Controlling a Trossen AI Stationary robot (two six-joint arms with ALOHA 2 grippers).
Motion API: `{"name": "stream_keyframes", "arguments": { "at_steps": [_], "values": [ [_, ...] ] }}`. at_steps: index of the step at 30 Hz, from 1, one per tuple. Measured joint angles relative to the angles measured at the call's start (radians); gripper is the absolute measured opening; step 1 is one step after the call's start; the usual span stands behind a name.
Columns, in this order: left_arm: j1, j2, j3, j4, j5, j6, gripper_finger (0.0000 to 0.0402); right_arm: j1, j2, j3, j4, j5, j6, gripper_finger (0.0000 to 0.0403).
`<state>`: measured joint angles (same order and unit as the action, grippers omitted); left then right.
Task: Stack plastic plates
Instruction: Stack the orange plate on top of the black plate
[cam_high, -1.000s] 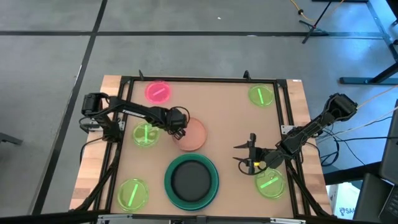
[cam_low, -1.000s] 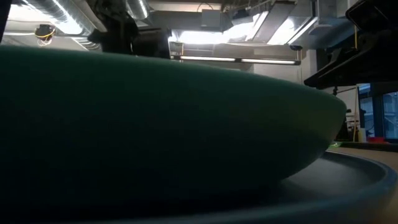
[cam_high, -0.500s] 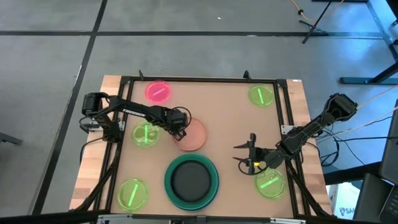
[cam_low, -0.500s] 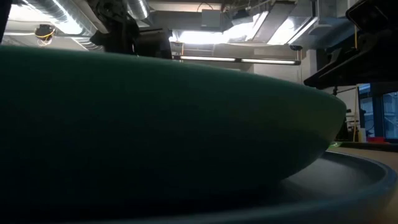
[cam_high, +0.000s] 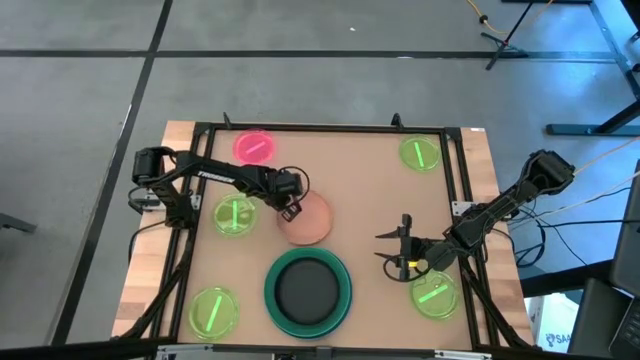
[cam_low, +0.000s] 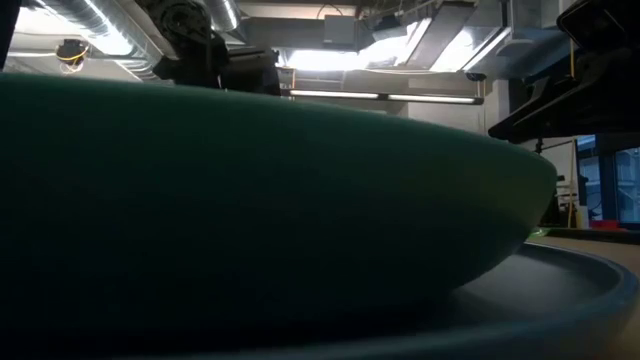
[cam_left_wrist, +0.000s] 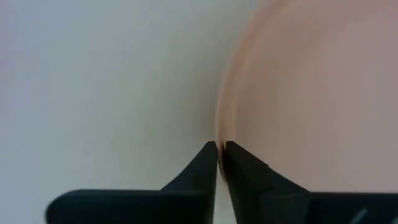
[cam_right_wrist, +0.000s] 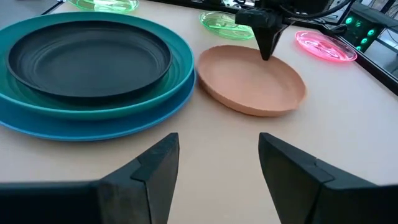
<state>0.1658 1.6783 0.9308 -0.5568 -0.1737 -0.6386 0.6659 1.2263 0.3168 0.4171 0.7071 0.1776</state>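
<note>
Along the desk's left edge I note three small plates: a pink plate (cam_high: 254, 148) near the far left corner, a neon-green plate (cam_high: 234, 216) at mid-edge, and another green plate (cam_high: 213, 311) at the near left corner.

My left gripper (cam_high: 291, 208) sits just right of the mid-edge green plate, at the left rim of the salmon plate (cam_high: 309, 217). The left wrist view shows the jaws drawn together, tips nearly meeting, pinching that rim (cam_left_wrist: 221, 134). The right wrist view confirms it: the dark fingers come down onto the plate's far rim (cam_right_wrist: 266, 57).

I judge the salmon plate to be light, rigid moulded plastic, smooth and likely slippery. Its raised lip is the only purchase while it lies flat on the desk, so the rim pinch is the correct hold. A one-sided grip will let it hang and swing, and the thin lip could slide out of the jaws.

At the middle of the near edge stands the stack: a black plate (cam_high: 307, 289) in a dark green plate (cam_high: 279, 271), with a blue plate (cam_right_wrist: 93, 121) beneath. The low view is filled by this stack.

My right gripper (cam_high: 403, 252) waits over the desk's right half with its jaws apart and empty. A green plate (cam_high: 433, 293) lies at the near right corner, and another (cam_high: 420, 153) at the far right corner.
</note>
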Motion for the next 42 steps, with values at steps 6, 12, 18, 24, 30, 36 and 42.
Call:
{"name": "stream_keyframes", "arguments": {
  "at_steps": [6,12,18,24,30,36,42],
  "values": [
    [0.009,0.0,0.0,0.034,-0.039,0.048,0.0006,0.0,0.0,0.0,0.0,0.0,-0.003,0.0214],
    [0.049,-0.014,0.0,0.038,-0.074,0.086,0.0004,0.0,0.0,0.0,0.0,0.0,-0.027,0.0214],
    [0.059,-0.105,0.0,0.04,-0.104,0.1,0.0003,0.0,0.0,0.0,0.0,0.0,-0.027,0.0214],
    [-0.009,-0.222,0.0,0.046,-0.089,0.118,0.0003,0.0,0.0,0.0,0.0,0.0,-0.027,0.0214],
    [-0.155,-0.291,0.0,0.107,-0.003,0.152,0.0003,0.0,0.0,0.0,0.0,0.0,-0.029,0.0214],
    [-0.347,-0.276,0.0,0.223,0.023,0.146,0.0003,0.0,0.0,0.0,0.0,0.0,-0.028,0.0214],
    [-0.507,-0.202,0.0,0.311,-0.046,0.143,0.0003,0.0,0.0,0.0,0.0,0.0,-0.028,0.0214]
  ]
}}
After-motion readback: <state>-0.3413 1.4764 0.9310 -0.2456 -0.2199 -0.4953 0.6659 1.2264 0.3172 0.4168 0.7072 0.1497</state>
